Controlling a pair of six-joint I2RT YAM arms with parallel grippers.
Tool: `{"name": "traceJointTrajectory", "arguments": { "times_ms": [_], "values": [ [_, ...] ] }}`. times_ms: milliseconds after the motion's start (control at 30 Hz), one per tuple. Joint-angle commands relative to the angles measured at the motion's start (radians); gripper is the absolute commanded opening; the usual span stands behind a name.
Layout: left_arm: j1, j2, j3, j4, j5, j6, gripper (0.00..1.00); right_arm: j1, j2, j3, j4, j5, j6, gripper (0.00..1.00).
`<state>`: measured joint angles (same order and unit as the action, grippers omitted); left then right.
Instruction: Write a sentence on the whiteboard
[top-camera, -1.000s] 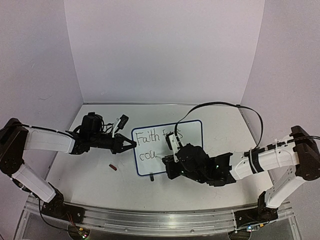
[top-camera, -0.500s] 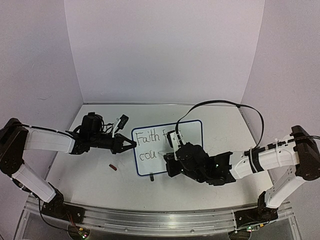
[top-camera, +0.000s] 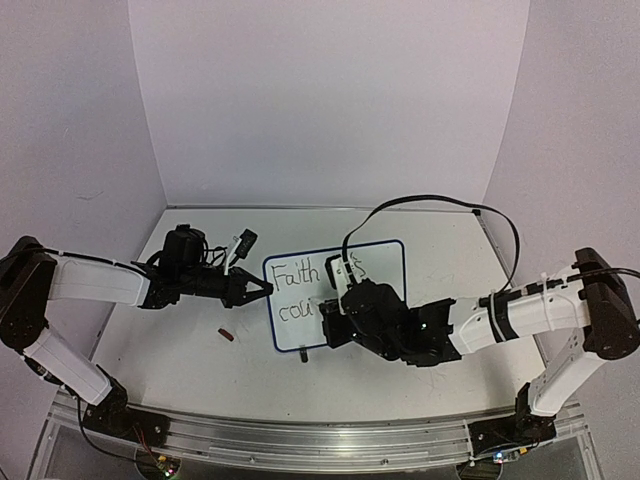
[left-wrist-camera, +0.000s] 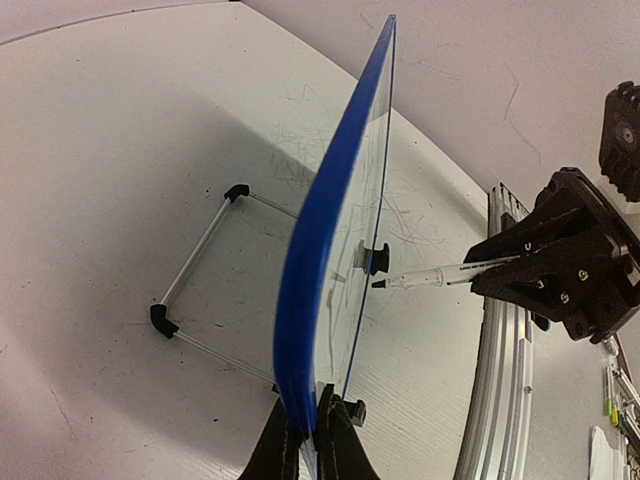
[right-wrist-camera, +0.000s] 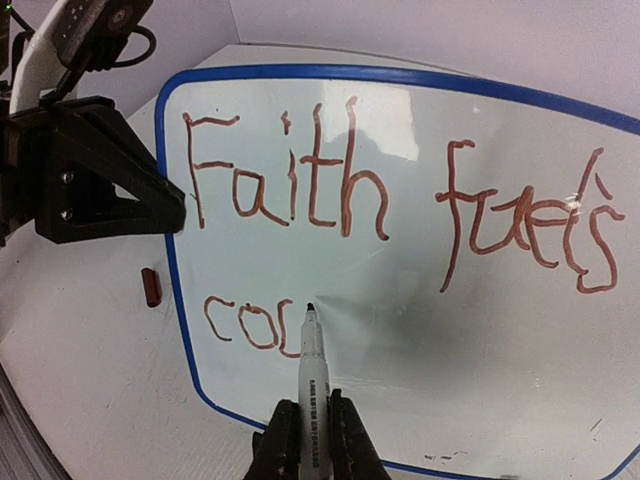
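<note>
Findings for your attention.

**Position:** The whiteboard (right-wrist-camera: 480, 350) stands propped on its wire stand in the middle of the tabletop (top-camera: 180, 360). Your left tool (left-wrist-camera: 305, 440) is clamped on its left edge. Your right tool (right-wrist-camera: 305, 425) is closed around the marker (right-wrist-camera: 312, 370), whose tip sits at the board face on the second line. The sentence (right-wrist-camera: 346, 170) reads "Faith fuels" above and roughly "cou" below. A small red cap (right-wrist-camera: 150, 287) lies on the tabletop beside the board.

**Risks:**
- The board is pinned at one edge only. Heavy pressure from the marker, well away from that clamp, could swing or flex the board and skew the next letter.
- Too light a touch would likely break the stroke.
- The marker is held near its rear, so it may tilt in the grip.

**Change:** Compared with a second ago, your right arm has moved left and slightly up over the board. The left arm and the board have not shifted. No new letter is visible.
</note>
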<state>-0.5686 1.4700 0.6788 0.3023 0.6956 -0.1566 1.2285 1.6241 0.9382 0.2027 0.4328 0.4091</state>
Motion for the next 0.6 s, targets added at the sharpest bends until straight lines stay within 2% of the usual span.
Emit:
{"name": "traceJointTrajectory", "arguments": {
  "times_ms": [0, 567],
  "values": [
    [0.004, -0.005, 0.008, -0.051, -0.079, 0.042, 0.0, -0.001, 0.001, 0.019, -0.011, 0.021, 0.017, 0.0],
    [0.004, 0.004, 0.016, -0.051, -0.077, 0.042, 0.0, -0.002, 0.026, 0.022, -0.073, 0.073, 0.06, 0.0]
  ]
}}
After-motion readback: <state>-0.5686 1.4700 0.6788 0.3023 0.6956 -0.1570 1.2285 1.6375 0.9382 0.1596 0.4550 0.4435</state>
